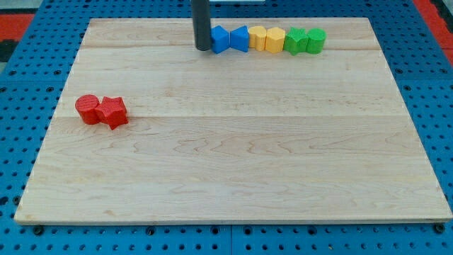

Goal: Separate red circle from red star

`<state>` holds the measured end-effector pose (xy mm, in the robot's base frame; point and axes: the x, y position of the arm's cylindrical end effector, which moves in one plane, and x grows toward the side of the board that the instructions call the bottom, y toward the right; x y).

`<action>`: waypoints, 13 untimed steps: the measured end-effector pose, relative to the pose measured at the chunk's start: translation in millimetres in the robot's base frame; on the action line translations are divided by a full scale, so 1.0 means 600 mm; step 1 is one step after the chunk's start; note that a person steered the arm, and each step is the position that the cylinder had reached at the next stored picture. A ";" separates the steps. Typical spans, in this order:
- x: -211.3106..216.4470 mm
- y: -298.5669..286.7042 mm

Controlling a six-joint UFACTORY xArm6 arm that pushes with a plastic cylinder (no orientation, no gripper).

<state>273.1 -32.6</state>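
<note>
A red circle point(88, 108) sits at the view's left on the wooden board point(233, 163), touching a red star point(112, 112) on its right side. My tip point(203, 48) stands near the view's top, far from both red blocks, up and to their right. It is right beside the left end of a row of blocks, touching or almost touching a blue block point(219, 39).
A row of blocks runs along the view's top: two blue blocks point(239, 38), two yellow blocks point(267, 39), then two green blocks point(304, 40). A blue pegboard point(28, 85) surrounds the board.
</note>
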 end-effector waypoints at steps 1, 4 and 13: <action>0.000 0.004; 0.230 -0.002; 0.350 -0.317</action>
<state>482.9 -222.7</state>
